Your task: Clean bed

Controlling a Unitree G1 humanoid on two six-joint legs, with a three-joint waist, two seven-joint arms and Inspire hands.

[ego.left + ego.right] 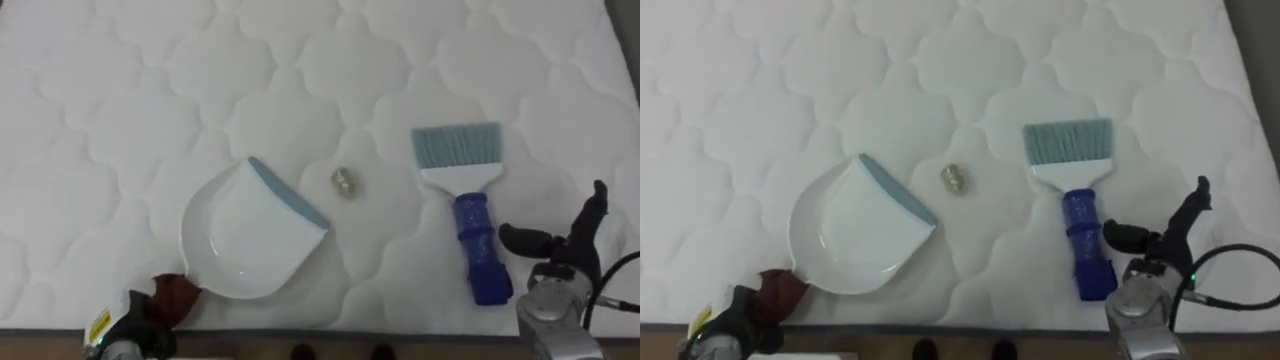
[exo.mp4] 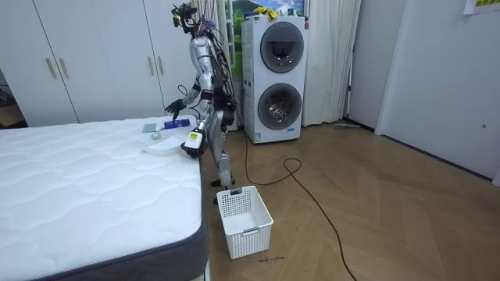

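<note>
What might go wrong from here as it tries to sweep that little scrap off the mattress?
The right hand is open beside the brush, not round it; a clumsy grab may shove the brush away. The crumpled scrap lies loose near the dustpan lip, so a hard sweep might flick it past. The dustpan sits near the mattress edge by the left hand and might slide off.

**Far mattress open, three things crowd the near edge**

The white quilted mattress lies bare across its far half and down its left side, so there is free passage there. Near the front edge three things stand in the way: a round white dustpan with a pale blue lip, a small crumpled yellowish scrap just beside that lip, and a blue-handled brush with pale blue bristles. A bare lane runs between scrap and brush. The right hand, fingers spread, sits just beside the brush's handle. They do not touch.
</note>
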